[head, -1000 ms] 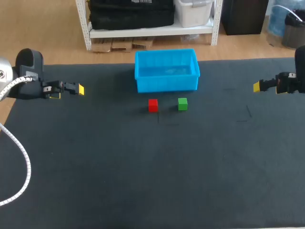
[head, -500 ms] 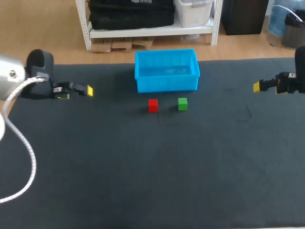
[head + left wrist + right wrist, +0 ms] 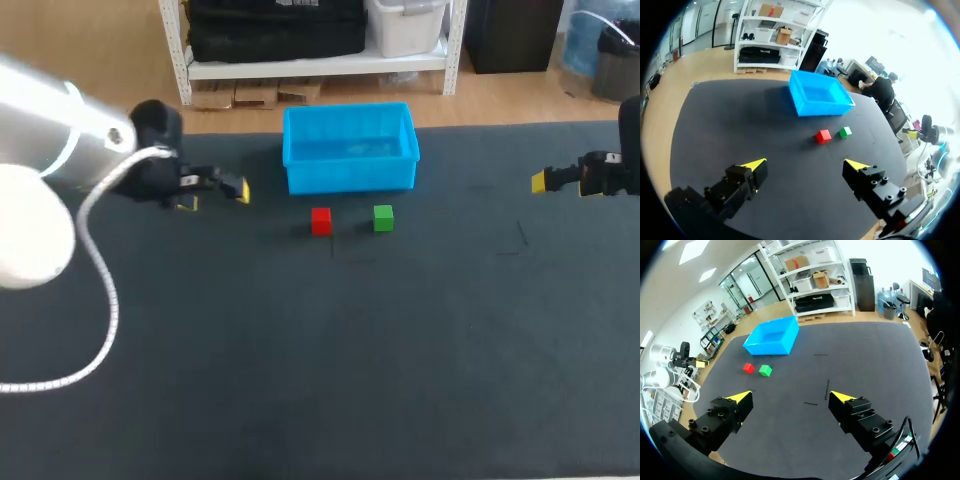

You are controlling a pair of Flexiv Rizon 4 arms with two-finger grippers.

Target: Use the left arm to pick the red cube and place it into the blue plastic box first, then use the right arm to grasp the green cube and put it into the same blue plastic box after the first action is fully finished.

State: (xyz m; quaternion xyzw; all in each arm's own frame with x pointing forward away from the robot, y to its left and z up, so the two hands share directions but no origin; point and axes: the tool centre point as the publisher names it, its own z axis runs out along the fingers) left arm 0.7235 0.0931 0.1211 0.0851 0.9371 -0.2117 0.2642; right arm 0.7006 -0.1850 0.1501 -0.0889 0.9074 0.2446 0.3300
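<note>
Our left claw [image 3: 805, 164] is sliding closer to the box [image 3: 350, 178], spread wide. Our right claw [image 3: 790, 397] is hanging spread, well apart from it. The red cube [image 3: 320, 220] and green cube [image 3: 383, 217] are lying just before it.

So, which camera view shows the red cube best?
The left wrist view: the red cube lies unobstructed ahead of its open jaws, top and sides visible. The head view shows it clearly too, beside the green cube. The right wrist view shows it far off.
</note>
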